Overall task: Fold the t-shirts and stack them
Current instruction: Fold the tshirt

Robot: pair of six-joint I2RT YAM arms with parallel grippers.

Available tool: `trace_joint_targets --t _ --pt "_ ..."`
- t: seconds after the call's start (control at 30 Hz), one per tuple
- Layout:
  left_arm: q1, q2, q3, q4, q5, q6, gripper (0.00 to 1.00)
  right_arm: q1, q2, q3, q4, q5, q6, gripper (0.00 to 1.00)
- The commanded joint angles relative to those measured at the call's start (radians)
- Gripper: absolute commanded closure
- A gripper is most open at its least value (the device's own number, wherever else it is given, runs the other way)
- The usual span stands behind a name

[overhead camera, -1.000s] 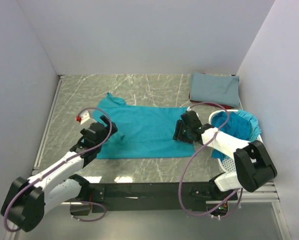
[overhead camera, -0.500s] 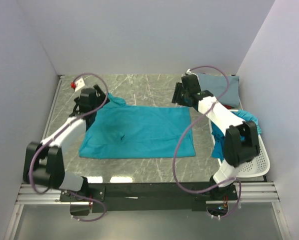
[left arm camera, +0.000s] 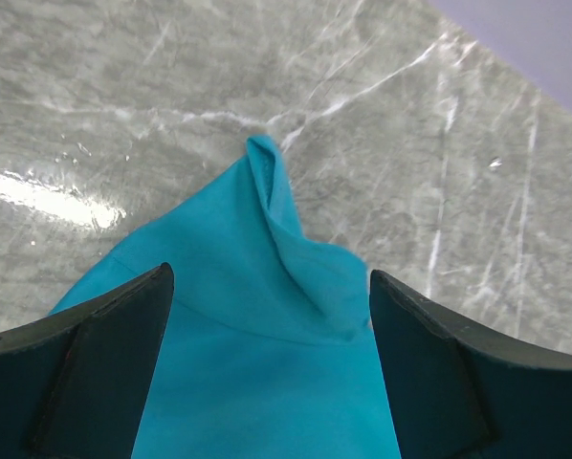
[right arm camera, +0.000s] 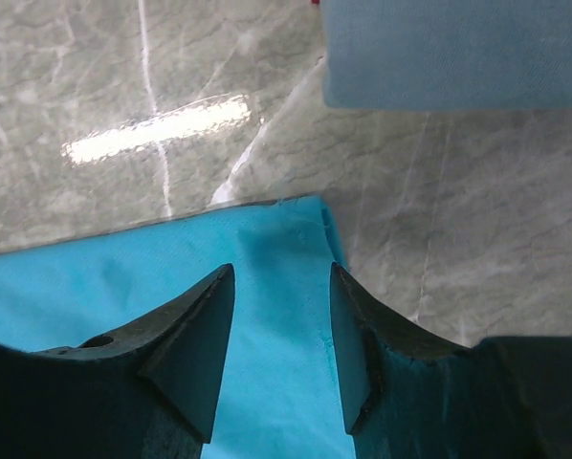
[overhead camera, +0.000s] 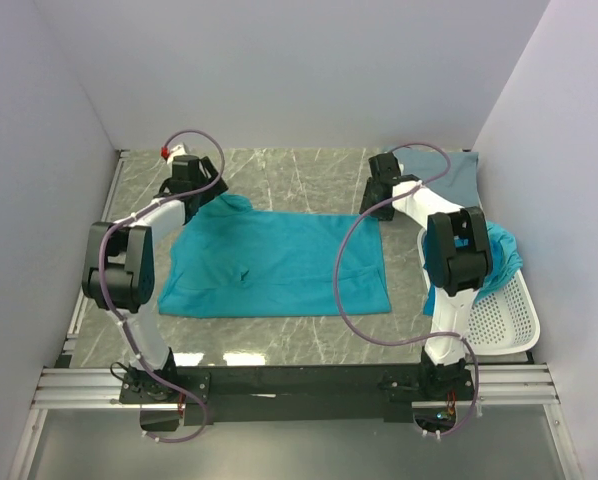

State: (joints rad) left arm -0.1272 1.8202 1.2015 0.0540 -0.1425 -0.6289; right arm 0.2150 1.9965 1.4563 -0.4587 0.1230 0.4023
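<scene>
A bright teal t-shirt (overhead camera: 279,262) lies spread flat on the marble table. My left gripper (overhead camera: 197,192) hangs over its far left sleeve; in the left wrist view the gripper (left arm camera: 270,277) is open, with the bunched teal sleeve (left arm camera: 286,277) below and between the jaws. My right gripper (overhead camera: 381,200) is over the shirt's far right corner; in the right wrist view the gripper (right arm camera: 281,270) is open above the teal corner (right arm camera: 286,239). A folded grey-blue shirt (overhead camera: 444,178) lies at the back right and also shows in the right wrist view (right arm camera: 458,48). No dark red shirt is clearly visible.
A white perforated basket (overhead camera: 504,320) stands at the right edge with more teal cloth (overhead camera: 499,250) heaped in it. White walls close in the table at the back and both sides. The arms' bases sit on a black rail (overhead camera: 299,382) at the near edge.
Both grippers have swung from the middle of the shirt's sides back to its far corners. The teal shirt now lies flat and uncovered.
</scene>
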Motion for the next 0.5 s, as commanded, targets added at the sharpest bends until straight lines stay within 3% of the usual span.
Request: trace_joint_targets --t 0.0,0.47 --pt "0.005 0.033 0.061 0.004 0.044 0.006 0.11 -0.008 0.016 0.058 -0.005 0.065 -0.013 0.49" --pt "0.015 0.114 0.136 0.004 0.064 0.012 0.11 -0.022 0.122 0.165 -0.067 0.064 0.006 0.51"
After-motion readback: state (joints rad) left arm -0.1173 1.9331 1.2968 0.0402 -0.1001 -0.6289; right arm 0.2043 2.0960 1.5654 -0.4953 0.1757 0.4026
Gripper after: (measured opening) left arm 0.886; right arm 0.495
